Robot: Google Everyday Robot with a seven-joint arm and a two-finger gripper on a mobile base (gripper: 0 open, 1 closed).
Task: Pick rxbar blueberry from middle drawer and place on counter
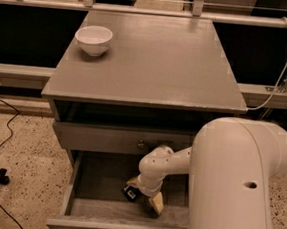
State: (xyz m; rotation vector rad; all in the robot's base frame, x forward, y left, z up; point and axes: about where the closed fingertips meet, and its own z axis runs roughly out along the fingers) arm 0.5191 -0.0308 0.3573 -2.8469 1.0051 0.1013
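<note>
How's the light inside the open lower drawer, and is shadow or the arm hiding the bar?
Camera view: the grey wooden lower drawer lies in dim shadow below the evenly lit grey counter top; the gripper is down inside it, and the white arm hides most of the small black wrapped bar.

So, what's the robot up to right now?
Gripper inside middle drawer, at the rxbar blueberry. Bar not yet lifted out. Bowl on counter, far corner.

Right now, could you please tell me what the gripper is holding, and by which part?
Nothing: the gripper is open, low in the middle drawer, right over the rxbar.
</note>
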